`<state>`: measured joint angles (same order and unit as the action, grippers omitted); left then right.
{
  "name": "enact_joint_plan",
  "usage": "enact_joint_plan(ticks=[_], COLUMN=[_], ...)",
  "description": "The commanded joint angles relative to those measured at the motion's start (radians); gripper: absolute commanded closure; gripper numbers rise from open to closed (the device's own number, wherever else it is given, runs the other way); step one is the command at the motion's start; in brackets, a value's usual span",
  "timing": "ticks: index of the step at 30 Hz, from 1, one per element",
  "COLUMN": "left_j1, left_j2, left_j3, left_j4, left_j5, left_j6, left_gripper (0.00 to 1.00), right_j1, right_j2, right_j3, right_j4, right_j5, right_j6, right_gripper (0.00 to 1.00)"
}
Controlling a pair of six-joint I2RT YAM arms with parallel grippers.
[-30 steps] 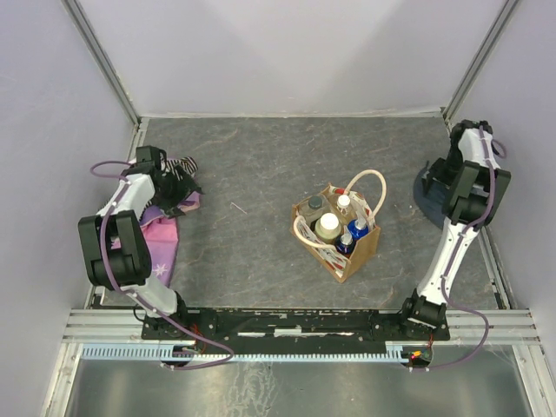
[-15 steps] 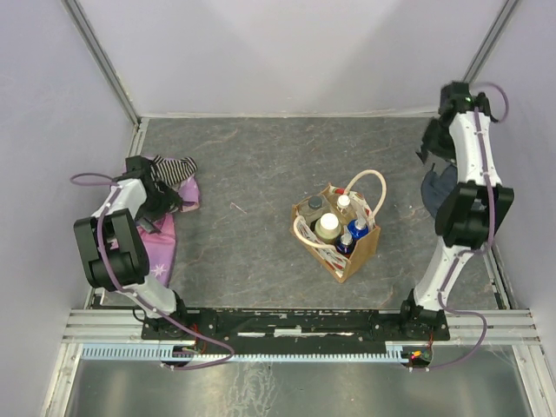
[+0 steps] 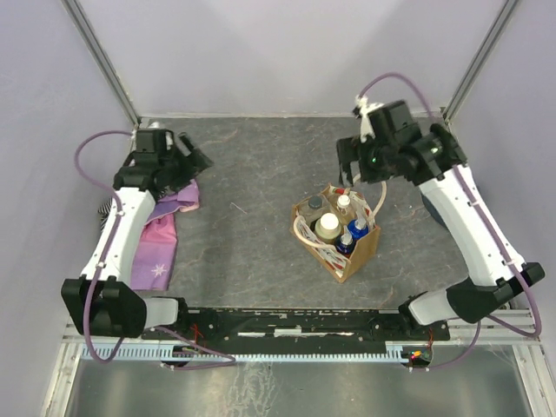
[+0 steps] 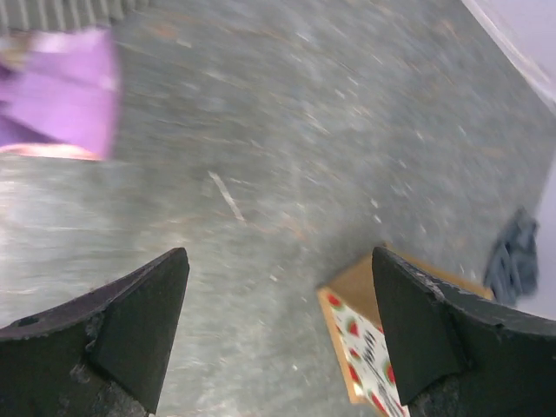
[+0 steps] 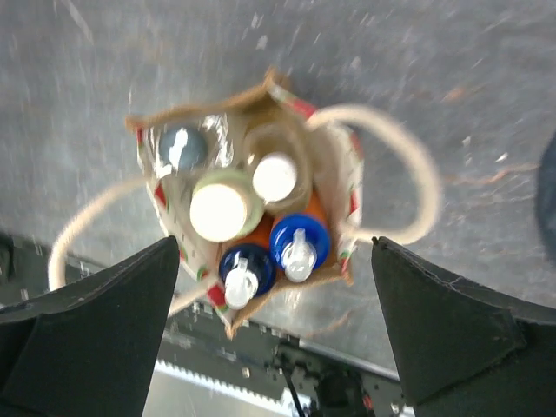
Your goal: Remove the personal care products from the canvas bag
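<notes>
The canvas bag (image 3: 352, 252) stands upright right of the table's middle, with its cream handles looped outward. It holds the personal care products: a dark-capped clear bottle (image 5: 182, 148), a cream one (image 5: 219, 211), a white-capped amber one (image 5: 274, 176) and two blue-topped ones with white nozzles (image 5: 243, 271) (image 5: 298, 245). My right gripper (image 3: 358, 174) hangs open above the bag's far side, empty, its jaws wide around the bag (image 5: 261, 95) in the right wrist view. Far left of the bag, my left gripper (image 3: 198, 159) is open and empty. Its view catches only the bag's printed corner (image 4: 360, 347).
Purple clothes (image 3: 161, 234) lie at the left edge under my left arm, with a striped piece (image 3: 106, 208) peeking out beside it. A blue-grey cloth (image 4: 512, 256) lies by the right wall. A small pale sliver (image 4: 228, 196) rests on the grey tabletop (image 3: 252, 174).
My right arm swung in from the right wall to above the bag. My left gripper rose off the clothes and moved toward the back, turning to face the bag.
</notes>
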<state>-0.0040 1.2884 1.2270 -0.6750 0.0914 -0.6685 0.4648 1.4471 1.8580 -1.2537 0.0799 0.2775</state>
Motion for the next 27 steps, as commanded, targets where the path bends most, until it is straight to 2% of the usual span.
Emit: enact_joint_plan(ticks=[1, 4, 6, 8, 13, 17, 27], left_j1=[-0.221, -0.432, -0.529, -0.597, -0.726, -0.781, -0.817], left_j2=[0.001, 0.035, 0.08, 0.123, 0.206, 0.256, 0.217], left_j3=[0.055, 0.098, 0.136, 0.163, 0.232, 0.3, 0.264], left_j4=[0.048, 0.062, 0.052, 0.05, 0.072, 0.022, -0.006], left_j5=[0.106, 0.03, -0.009, -0.031, -0.07, -0.107, -0.113], left_j6=[-0.066, -0.089, -0.102, -0.111, -0.133, -0.126, -0.145], left_gripper=[0.11, 0.15, 0.16, 0.17, 0.17, 0.16, 0.16], right_j1=[0.059, 0.073, 0.074, 0.075, 0.077, 0.077, 0.075], right_j2=[-0.04, -0.063, -0.068, -0.057, -0.018, 0.024, 0.133], right_j3=[-0.179, -0.286, -0.346, -0.382, -0.451, -0.452, -0.483], right_j4=[0.019, 0.072, 0.114, 0.149, 0.251, 0.291, 0.379], right_j5=[-0.084, -0.112, -0.091, -0.077, -0.069, -0.065, 0.035], right_j6=[-0.041, -0.044, -0.049, -0.064, -0.108, -0.108, -0.116], right_gripper=[0.02, 0.07, 0.11, 0.17, 0.15, 0.15, 0.13])
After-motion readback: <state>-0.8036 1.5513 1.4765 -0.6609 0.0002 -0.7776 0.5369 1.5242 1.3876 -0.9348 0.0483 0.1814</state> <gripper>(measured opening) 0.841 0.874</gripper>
